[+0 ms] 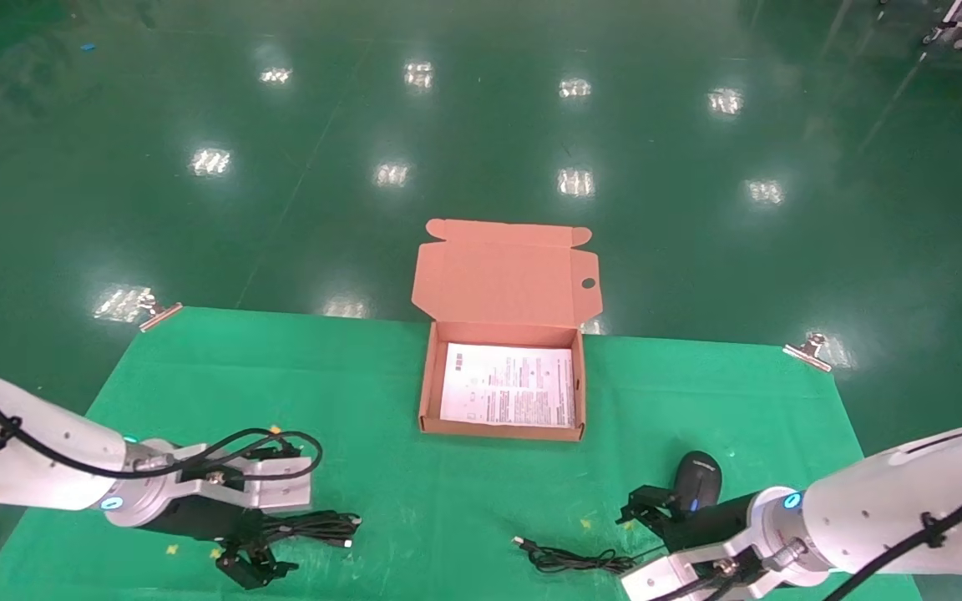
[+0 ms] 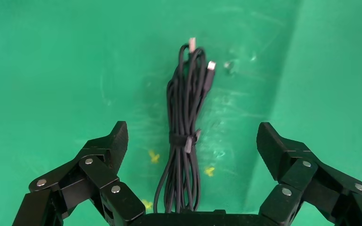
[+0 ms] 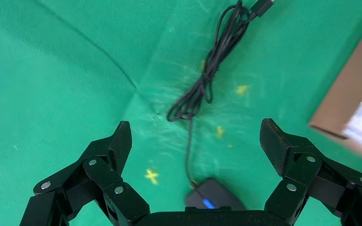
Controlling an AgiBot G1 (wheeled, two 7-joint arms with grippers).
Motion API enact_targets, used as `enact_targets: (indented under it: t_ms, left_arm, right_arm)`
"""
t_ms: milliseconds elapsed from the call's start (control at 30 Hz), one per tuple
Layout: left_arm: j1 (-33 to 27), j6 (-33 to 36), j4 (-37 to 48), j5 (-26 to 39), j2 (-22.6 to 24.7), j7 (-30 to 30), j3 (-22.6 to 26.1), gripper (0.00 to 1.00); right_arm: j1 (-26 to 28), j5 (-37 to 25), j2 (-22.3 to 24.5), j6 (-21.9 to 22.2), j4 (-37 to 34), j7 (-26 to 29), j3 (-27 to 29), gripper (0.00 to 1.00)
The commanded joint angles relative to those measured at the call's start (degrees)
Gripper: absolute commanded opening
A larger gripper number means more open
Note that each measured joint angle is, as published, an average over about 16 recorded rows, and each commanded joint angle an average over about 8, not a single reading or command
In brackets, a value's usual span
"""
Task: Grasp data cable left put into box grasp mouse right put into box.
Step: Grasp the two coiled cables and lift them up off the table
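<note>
Nothing is packed yet: the box [image 1: 503,377] stands open on the counter [image 1: 364,401] holding only its leaflet [image 1: 508,386]. The left gripper [image 2: 191,141] hangs low over the cable [image 2: 185,141], its fingers [image 2: 114,143] spread wide, the tied bundle lying on the cloth between them, untouched as far as shows. The right gripper [image 3: 195,143] likewise has its fingers [image 3: 278,143] apart, with the mouse [image 3: 214,200] on the cloth between them near the palm, its cord [image 3: 207,80] trailing out beyond the fingertips. Both grasps and both placements remain.
</note>
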Motion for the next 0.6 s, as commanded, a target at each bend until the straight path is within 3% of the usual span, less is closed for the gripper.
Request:
enact_targets:
  t_ms: [33,200,600]
  left_arm:
    - [-0.2,-1.1,2.5,0.5,0.9,-0.4,0.0,1.0]
    - [-1.0,-3.2,9.4,0.6,2.8,1.2,-0.2,1.0]
    - [-2.1,-6.9,24.6,-2.9,5.7,6.4,-2.4,1.0]
  right_arm:
    - [-0.5,-0.2,-0.7,-0.1,-1.1,2.4,0.0,1.0]
    - [-0.4,0.3,-3.3,1.2,-6.8,4.8,0.4,1.0]
    - [-1.1,-2.3,-8.2,8.3,-16.5,4.1,0.1,1.0]
